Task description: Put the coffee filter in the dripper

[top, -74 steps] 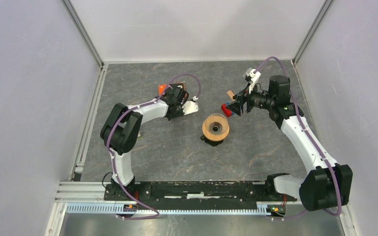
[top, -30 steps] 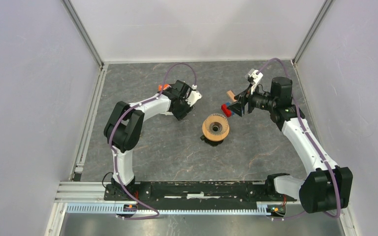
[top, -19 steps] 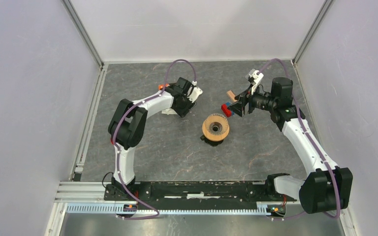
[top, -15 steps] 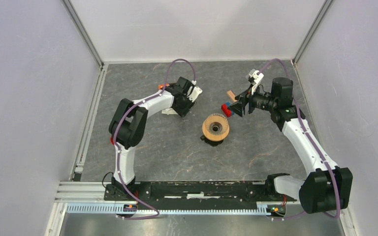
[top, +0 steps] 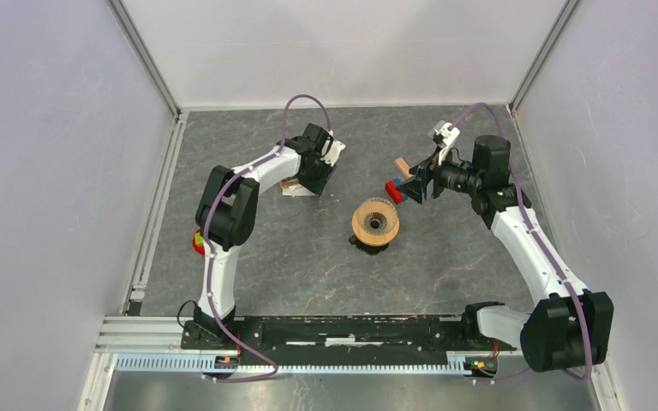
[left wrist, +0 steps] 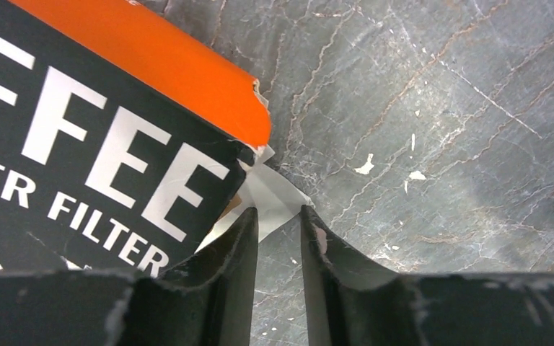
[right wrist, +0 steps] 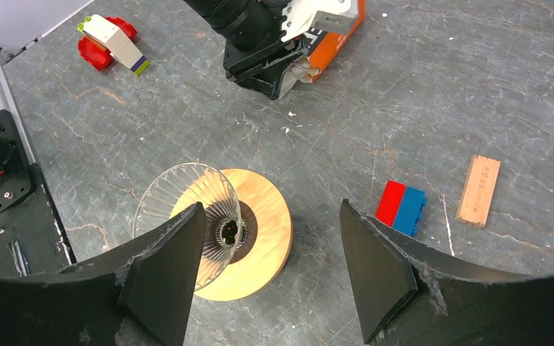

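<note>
Left claw point(left wrist: 278, 211) is low over the table point(left wrist: 440, 108), jaws a narrow gap apart, nothing pinched. The white corner of the coffee filter point(left wrist: 275, 193) pokes out of the COFFEE FILTER packet point(left wrist: 94, 137) right at the claw's tip, with the packet off to its left. Right claw point(right wrist: 270, 207) is spread wide and holds nothing. The dripper point(right wrist: 263, 241) sits on the table under it, towards its left side. The filter is not in the dripper.

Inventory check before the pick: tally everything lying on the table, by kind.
Dripper: 1
Coffee filter, only a corner showing: 1
Filter packet: 1
Toy brick clusters: 2
Wooden block: 1
Total: 6
</note>
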{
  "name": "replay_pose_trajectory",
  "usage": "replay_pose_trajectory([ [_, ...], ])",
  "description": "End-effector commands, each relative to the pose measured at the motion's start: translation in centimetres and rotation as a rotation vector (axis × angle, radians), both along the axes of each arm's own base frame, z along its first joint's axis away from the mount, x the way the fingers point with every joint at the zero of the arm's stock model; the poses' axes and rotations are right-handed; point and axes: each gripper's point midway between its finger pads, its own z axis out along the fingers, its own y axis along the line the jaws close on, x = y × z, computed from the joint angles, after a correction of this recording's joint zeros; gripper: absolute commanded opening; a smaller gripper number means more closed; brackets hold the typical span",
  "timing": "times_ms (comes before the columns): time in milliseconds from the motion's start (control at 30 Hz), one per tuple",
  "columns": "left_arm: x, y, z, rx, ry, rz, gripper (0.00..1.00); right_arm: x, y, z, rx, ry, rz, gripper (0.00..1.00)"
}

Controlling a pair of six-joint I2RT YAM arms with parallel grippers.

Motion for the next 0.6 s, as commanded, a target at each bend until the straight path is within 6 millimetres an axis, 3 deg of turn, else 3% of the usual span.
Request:
replay_pose_trajectory([
  [0, -1.9, 1.5, -3.4, 0.048, 0.137, 0.058, 0.32, -0.1, 0.1, 1.2, 0.026, -0.047, 0.013, 0.75],
  [267, -2.4, 1.8, -3.9, 0.069, 0.167, 0.039, 0.03, -0.1, 0.0, 1.2, 0.033, -0.045, 0.011, 0.75],
  [367, -3.7, 0.6, -3.4, -0.010, 0.211, 0.006, 0.02, -0.1, 0.0, 1.1, 0.034, -0.045, 0.010, 0.75],
  [567, -4.9, -0.6, 1.6, -0.145, 0.152, -0.082, 0.02, -0.1, 0.0, 1.1, 0.036, -0.044, 0.012, 0.76],
])
